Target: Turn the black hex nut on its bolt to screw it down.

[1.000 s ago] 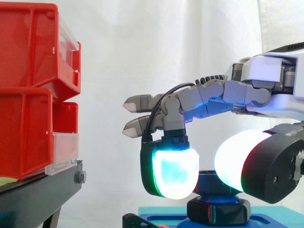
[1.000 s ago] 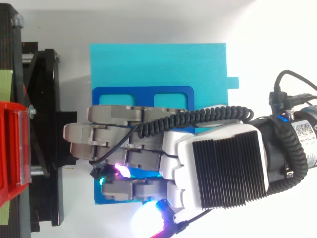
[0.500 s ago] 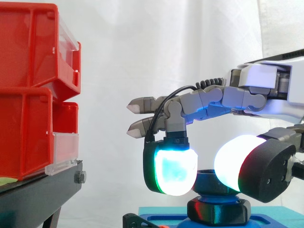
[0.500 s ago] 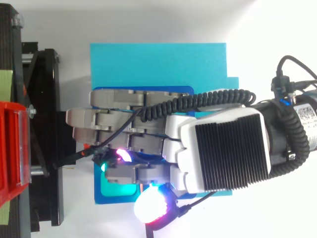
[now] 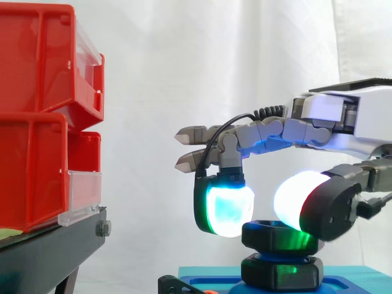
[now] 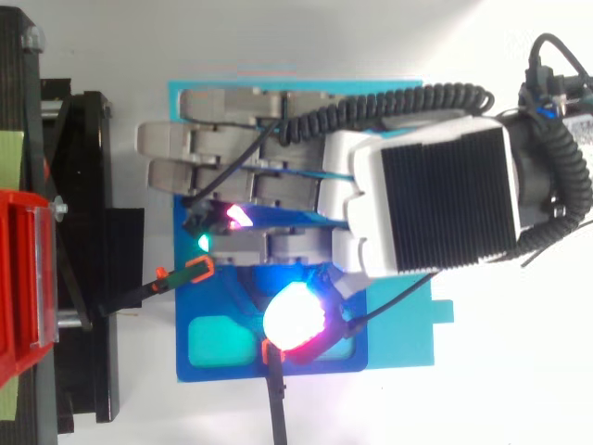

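Thumb pad [image 5: 294, 202] is nearest, glowing white, just above the bolt [image 5: 278, 236] top. Black hex nut [image 5: 280, 272] sits high on the bolt, untouched, on the blue plate [image 6: 232, 295] over the cyan base [image 6: 398, 324]. A bent finger's cyan-green pad [image 5: 226, 208] is beside the bolt top. Pads are apart, so the hand [image 6: 435, 199] is released, grasping nothing. Red bins [image 5: 37, 122] in 2 tiers at left, white curtain [image 5: 184, 61] farthest.

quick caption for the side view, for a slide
Robot hand at the top of the bolt, by the black hex nut, red bins at left.
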